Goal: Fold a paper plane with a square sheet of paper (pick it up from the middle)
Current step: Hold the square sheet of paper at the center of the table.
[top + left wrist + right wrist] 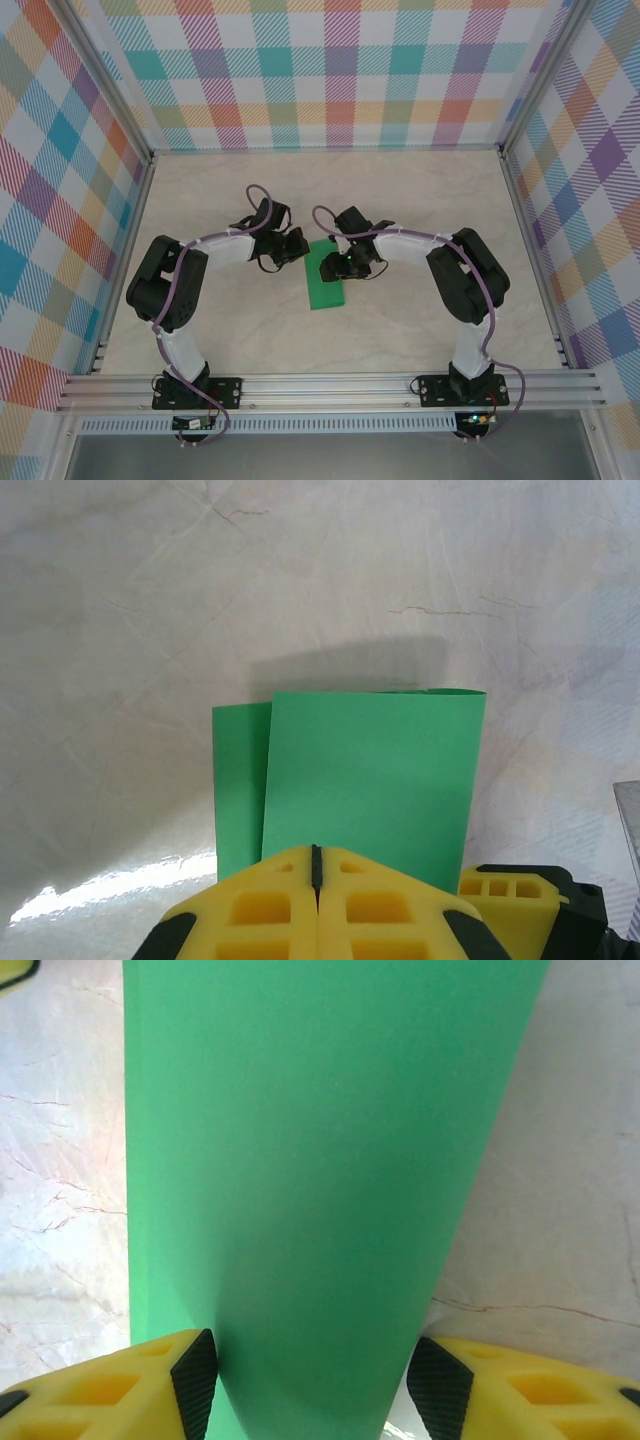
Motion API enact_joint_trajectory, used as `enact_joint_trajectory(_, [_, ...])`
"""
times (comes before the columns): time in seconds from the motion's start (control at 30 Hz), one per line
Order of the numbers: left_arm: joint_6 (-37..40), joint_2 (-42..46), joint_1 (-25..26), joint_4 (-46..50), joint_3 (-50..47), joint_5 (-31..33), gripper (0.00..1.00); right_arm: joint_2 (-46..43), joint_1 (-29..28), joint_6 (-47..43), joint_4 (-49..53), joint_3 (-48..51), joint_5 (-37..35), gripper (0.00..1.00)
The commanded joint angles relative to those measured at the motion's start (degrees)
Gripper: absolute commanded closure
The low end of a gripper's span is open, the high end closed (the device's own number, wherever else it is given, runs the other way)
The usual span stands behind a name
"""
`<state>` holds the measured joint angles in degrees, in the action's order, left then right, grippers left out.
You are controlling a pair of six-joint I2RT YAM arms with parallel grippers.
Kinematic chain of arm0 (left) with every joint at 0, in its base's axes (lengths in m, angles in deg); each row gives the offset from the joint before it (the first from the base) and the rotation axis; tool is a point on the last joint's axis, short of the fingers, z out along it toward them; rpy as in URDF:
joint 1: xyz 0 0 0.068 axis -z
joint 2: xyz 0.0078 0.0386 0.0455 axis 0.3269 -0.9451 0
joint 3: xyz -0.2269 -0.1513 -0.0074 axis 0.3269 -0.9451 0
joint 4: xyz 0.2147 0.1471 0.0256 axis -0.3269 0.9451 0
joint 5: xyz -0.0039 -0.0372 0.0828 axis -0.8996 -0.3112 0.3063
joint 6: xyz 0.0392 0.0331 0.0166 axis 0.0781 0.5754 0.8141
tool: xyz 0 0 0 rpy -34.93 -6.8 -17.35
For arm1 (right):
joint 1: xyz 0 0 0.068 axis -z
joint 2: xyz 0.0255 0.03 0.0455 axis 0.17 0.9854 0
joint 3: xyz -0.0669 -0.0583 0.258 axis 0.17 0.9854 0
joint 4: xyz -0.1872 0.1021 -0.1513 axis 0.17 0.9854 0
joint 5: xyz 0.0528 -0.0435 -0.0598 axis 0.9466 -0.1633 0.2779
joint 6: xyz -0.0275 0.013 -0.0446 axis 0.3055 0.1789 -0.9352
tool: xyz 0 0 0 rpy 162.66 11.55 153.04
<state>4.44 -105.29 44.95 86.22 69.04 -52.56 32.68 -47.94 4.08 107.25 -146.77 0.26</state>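
Where the two arms meet at mid-table point(420, 190), the square sheet of paper point(326, 288) (folded, one layer offset) is found. The left gripper point(316, 855) is seen closed tight at its edge; whether paper is pinched cannot be told. The right gripper point(312, 1365) is held open, astride the sheet.

Left arm point(172, 290) elbow out, left gripper point(316, 855) fingers pressed together; right arm point(466, 280) mirrored, right gripper point(312, 1365) jaws parted
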Motion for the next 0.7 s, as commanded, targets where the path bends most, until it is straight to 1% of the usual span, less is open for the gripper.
enact_joint_trajectory(0.0, [0.4,0.2,1.0,1.2,0.1,0.0,0.96,8.9,-0.3,-3.8,-3.3,3.1,-2.5,0.38])
enact_joint_trajectory(0.17, [-0.2,-0.9,1.0,-1.5,-0.2,-3.8,0.96,9.7,-0.3,-4.4,-0.4,1.2,-5.3,0.37])
enact_joint_trajectory(0.33, [-1.2,-3.8,1.0,-4.3,0.2,-7.6,0.98,9.4,-0.3,-4.2,0.0,1.0,-5.6,0.38])
enact_joint_trajectory(0.43, [-1.2,-5.7,1.3,-3.8,1.3,-8.4,1.00,9.2,-0.3,-4.1,0.1,0.7,-5.2,0.38])
enact_joint_trajectory(0.5, [-0.9,-6.6,1.5,-3.2,1.8,-8.3,1.00,8.9,-0.4,-4.0,0.0,0.6,-4.5,0.38])
enact_joint_trajectory(0.67, [1.4,-7.2,1.8,2.5,2.7,-3.5,1.00,6.7,-0.2,-1.6,-0.5,-0.1,-2.2,0.38])
